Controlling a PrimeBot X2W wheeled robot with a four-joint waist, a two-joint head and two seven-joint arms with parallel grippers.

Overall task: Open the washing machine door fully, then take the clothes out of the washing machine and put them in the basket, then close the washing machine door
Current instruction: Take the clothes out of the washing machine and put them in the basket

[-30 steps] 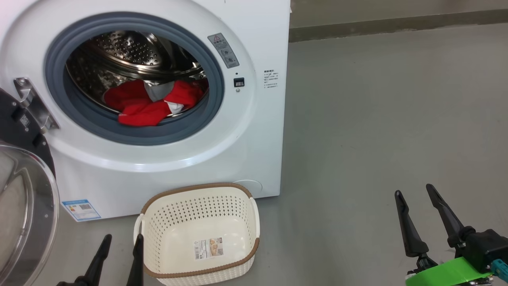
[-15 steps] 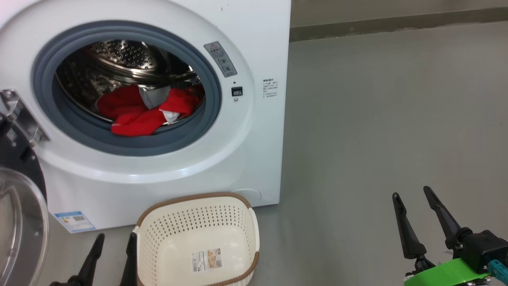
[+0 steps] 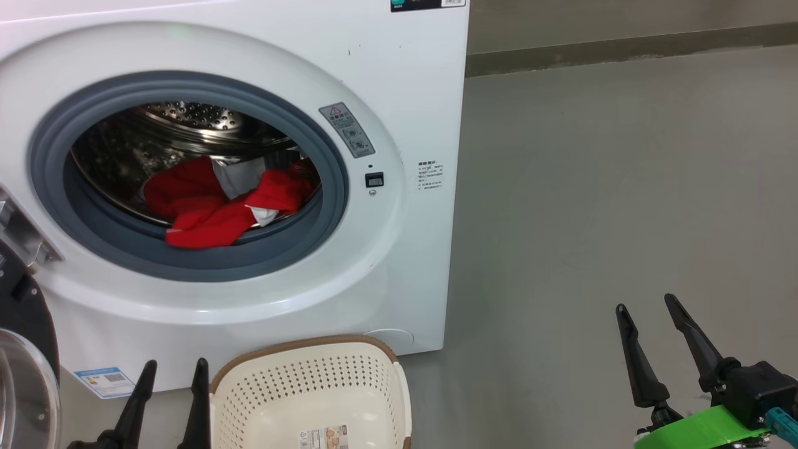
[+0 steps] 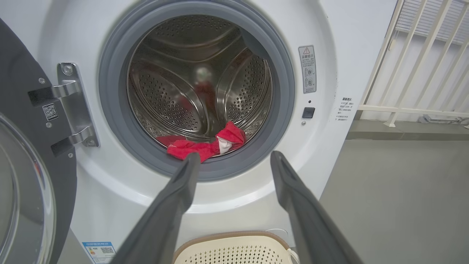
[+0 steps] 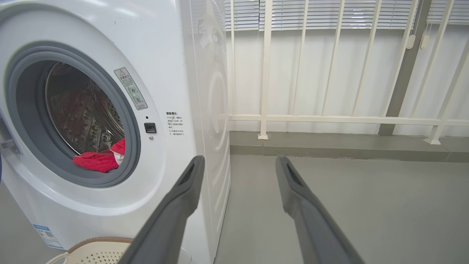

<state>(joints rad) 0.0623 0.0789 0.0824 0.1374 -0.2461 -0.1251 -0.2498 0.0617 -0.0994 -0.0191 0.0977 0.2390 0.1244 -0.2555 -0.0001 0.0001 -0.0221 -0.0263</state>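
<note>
Washing machine door (image 3: 28, 324) open at left; clothes (image 3: 206, 212) in the drum (image 3: 187, 118); basket (image 3: 312, 386) near. Left gripper (image 3: 175, 365), right gripper (image 3: 644, 304): fingers wide, unloaded. Railing (image 5: 264, 73) appears from the right wrist; hinge (image 4: 73, 106) from the left.

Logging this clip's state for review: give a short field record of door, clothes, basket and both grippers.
door: large round black-rimmed glass washing machine door, swung open
machine: big white front-loading washing machine, drum exposed
load: bright red fabric clothes, some grey-white cloth, in the drum
container: cream perforated plastic basket, brown rim, on floor before machine, no clothes inside
left gripper: open, empty, beside basket
right gripper: open, empty, over floor
</note>
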